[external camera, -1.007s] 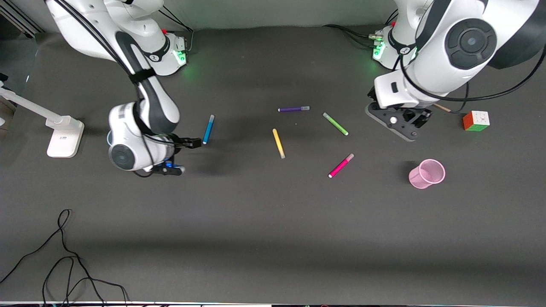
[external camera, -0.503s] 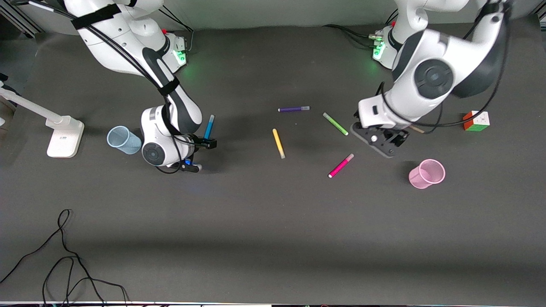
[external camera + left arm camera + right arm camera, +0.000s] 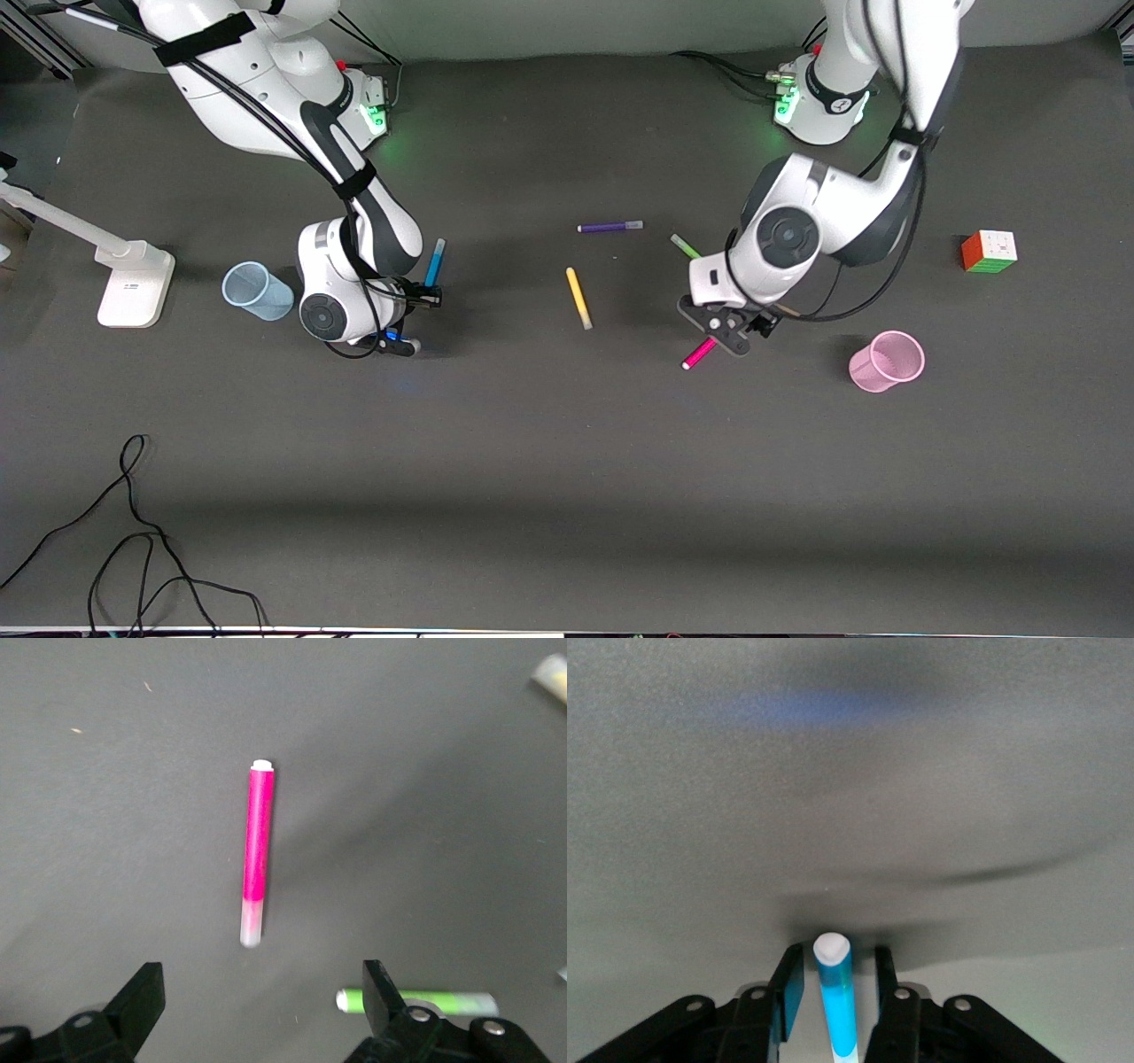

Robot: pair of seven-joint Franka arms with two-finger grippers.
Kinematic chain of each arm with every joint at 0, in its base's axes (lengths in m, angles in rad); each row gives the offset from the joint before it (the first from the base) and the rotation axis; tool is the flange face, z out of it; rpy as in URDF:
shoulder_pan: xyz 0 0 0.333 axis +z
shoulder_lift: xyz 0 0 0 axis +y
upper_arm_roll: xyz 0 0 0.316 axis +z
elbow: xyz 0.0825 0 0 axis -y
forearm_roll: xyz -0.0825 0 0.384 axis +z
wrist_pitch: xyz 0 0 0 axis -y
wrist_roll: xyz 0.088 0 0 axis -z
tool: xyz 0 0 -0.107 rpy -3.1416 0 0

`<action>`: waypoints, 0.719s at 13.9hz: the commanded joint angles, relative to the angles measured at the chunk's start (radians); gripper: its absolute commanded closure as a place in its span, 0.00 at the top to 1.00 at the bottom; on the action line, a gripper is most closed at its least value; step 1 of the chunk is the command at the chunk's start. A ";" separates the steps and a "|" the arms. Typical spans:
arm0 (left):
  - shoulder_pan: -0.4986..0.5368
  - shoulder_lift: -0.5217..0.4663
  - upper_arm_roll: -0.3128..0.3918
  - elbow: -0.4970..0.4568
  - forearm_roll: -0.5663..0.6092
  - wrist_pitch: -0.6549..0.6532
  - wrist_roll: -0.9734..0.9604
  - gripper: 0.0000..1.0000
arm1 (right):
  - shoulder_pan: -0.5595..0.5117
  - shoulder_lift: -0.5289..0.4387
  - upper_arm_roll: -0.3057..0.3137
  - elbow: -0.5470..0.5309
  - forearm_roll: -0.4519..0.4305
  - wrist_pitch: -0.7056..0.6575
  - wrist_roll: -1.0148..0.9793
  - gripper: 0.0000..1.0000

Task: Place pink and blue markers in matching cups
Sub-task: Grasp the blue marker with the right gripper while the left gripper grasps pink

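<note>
- Your right gripper [image 3: 423, 299] sat low at left of centre in the front view, jaws apart on either side of the blue marker [image 3: 835, 1005], not yet clamped.
- Your left gripper [image 3: 257, 992] hung over the pink marker [image 3: 258, 846], jaws released; that marker lay flat on the worktop [image 3: 549, 461].
- The blue cup [image 3: 256, 291] stood at mid-left, the pink cup [image 3: 887, 361] at lower right.

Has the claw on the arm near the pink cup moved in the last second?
Yes. The left gripper has swung away from the Rubik's cube and the left arm's base, and now hangs open over the pink marker, toward the yellow marker.
</note>
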 commanded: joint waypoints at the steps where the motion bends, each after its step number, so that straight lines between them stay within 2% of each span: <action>1: -0.010 0.032 0.011 -0.044 0.020 0.100 -0.022 0.99 | 0.003 -0.009 -0.001 -0.006 0.023 0.013 0.014 0.11; 4: -0.010 0.105 0.015 -0.053 0.021 0.197 -0.019 0.99 | -0.005 -0.034 -0.002 0.002 0.022 -0.008 0.014 0.01; 7: -0.005 0.158 0.018 -0.052 0.043 0.242 -0.022 0.99 | -0.048 -0.104 -0.017 0.063 -0.015 -0.132 0.000 0.00; 8: -0.005 0.158 0.018 -0.052 0.043 0.246 -0.022 0.96 | -0.065 -0.124 -0.030 0.103 -0.076 -0.186 0.000 0.00; 10: -0.005 0.157 0.018 -0.052 0.043 0.239 -0.026 0.78 | -0.068 -0.204 -0.053 0.127 -0.194 -0.203 -0.001 0.00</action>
